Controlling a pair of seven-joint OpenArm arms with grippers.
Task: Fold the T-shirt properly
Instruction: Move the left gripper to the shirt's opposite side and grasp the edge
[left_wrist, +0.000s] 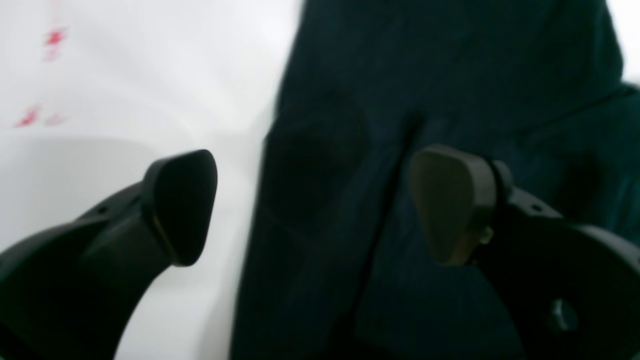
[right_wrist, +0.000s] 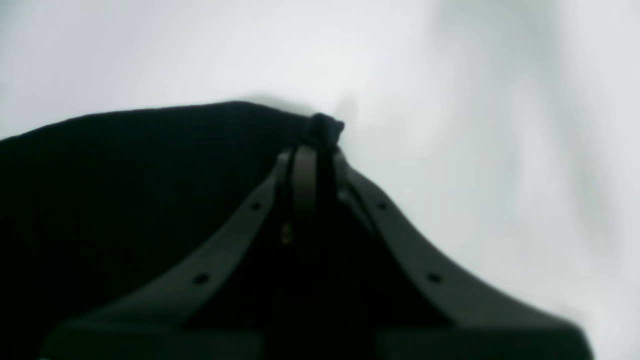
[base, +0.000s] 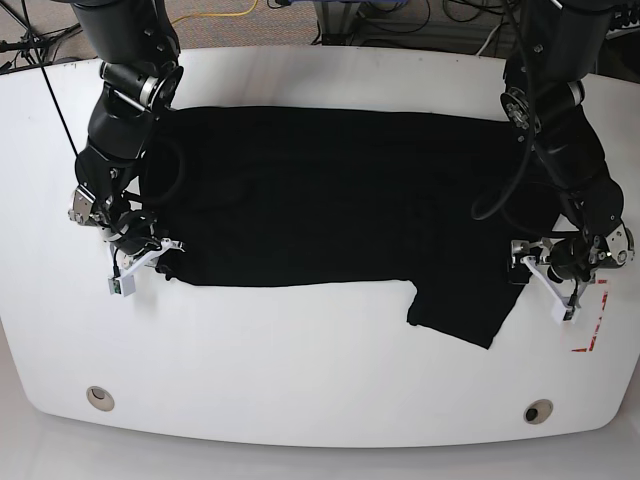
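Note:
The black T-shirt (base: 320, 200) lies spread flat on the white table (base: 300, 350), with a sleeve sticking out at the front right. No print shows. My right gripper (base: 163, 258) is at the shirt's front left corner. In the right wrist view this gripper (right_wrist: 320, 145) is shut on a pinch of the black cloth (right_wrist: 125, 175). My left gripper (base: 532, 268) is at the shirt's right edge. In the left wrist view it (left_wrist: 315, 205) is open, one finger over the white table and the other over the shirt (left_wrist: 450, 75).
Red tape marks (base: 590, 335) lie on the table by the left gripper and also show in the left wrist view (left_wrist: 54, 37). Two round holes (base: 99, 398) (base: 537, 411) sit near the table's front edge. Cables lie beyond the far edge.

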